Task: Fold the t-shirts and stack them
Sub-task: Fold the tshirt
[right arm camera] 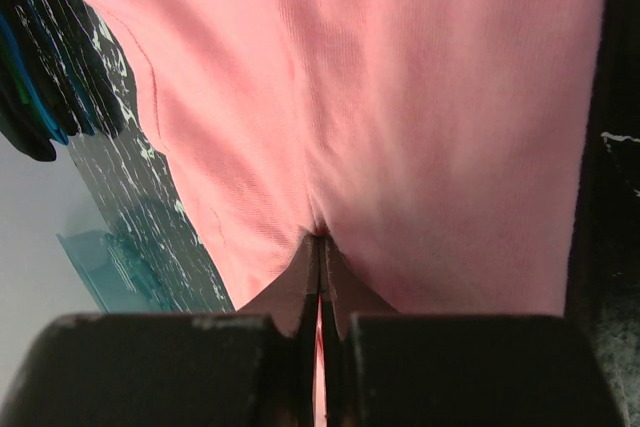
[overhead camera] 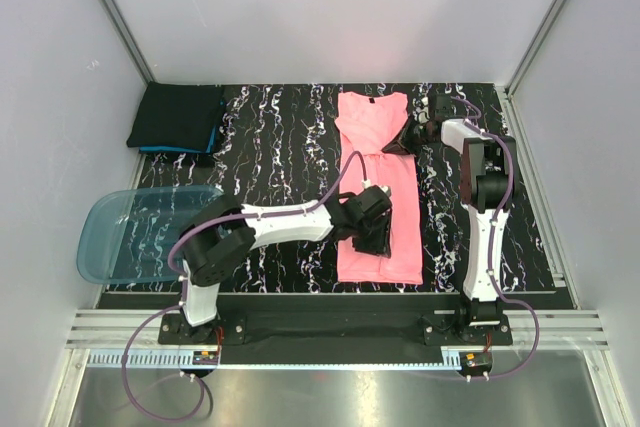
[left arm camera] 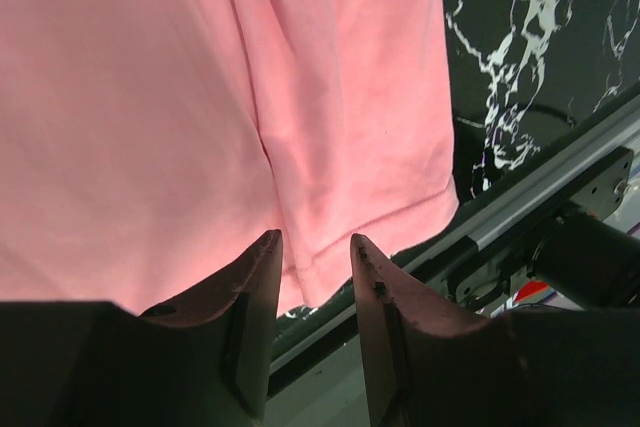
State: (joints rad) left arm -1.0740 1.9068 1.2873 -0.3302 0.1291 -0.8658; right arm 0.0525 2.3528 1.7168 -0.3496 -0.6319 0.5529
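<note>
Salmon-pink cloth t-shirt (overhead camera: 400,217) lying as a long strip on black marbled table (overhead camera: 280,147). Right gripper (right arm camera: 320,239) pinched shut on its upper part; left gripper (left arm camera: 315,239) half open above lower hem, holding nothing. Lower it around hem, close firmly, lift both ends level.

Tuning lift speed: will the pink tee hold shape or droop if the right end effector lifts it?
Likely droops: the pink tee puckers where the right end effector pinches it, and soft creases run along it. Probably light: thin cloth lying flat. Its folded layers may slip apart.
</note>
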